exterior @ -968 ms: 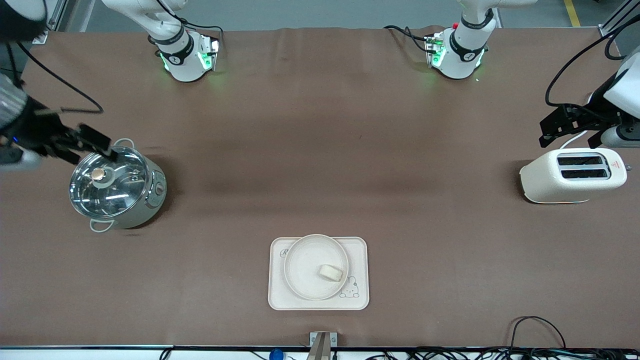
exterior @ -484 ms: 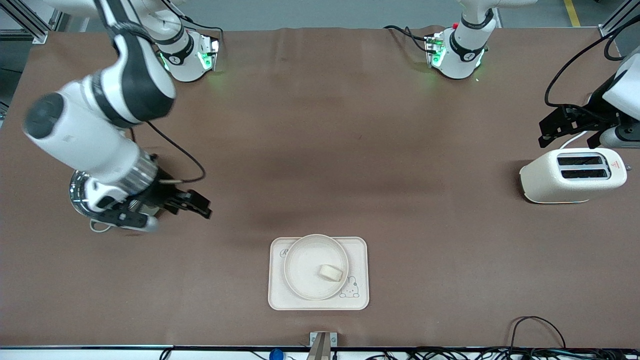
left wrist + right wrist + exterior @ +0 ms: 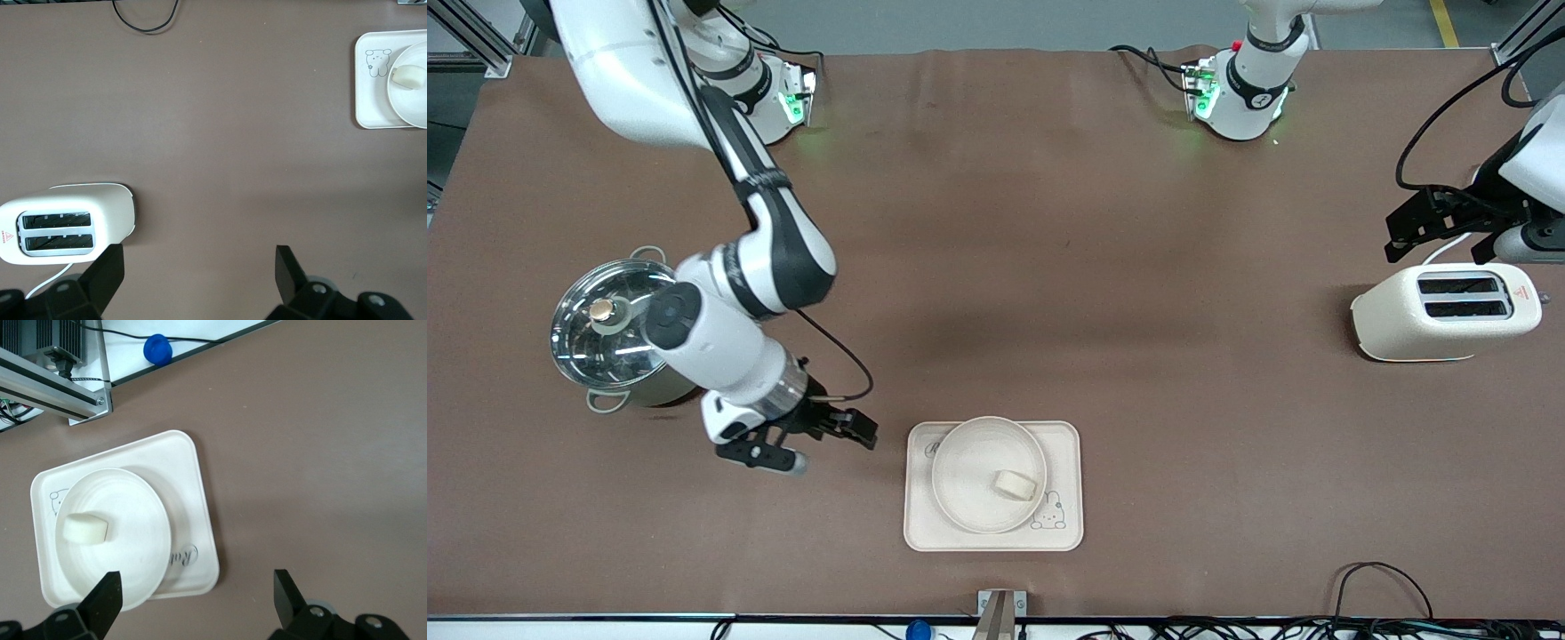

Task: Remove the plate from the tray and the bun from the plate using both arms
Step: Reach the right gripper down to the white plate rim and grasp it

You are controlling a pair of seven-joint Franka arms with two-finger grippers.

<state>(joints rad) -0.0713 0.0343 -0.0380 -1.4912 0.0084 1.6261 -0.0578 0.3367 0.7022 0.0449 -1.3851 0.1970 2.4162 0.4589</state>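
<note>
The right gripper is hanging beside the tray, jaws wide apart. The bun is sitting on the plate in it. It should be going low under the rim. The left gripper is waiting over the toaster, jaws apart too

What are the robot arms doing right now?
Nothing is being held yet. The right hand is open and hangs over the table beside the tray, on the side toward the pot. The bun lies on the plate, and the plate sits on the tray. The left hand waits open above the toaster.
</note>
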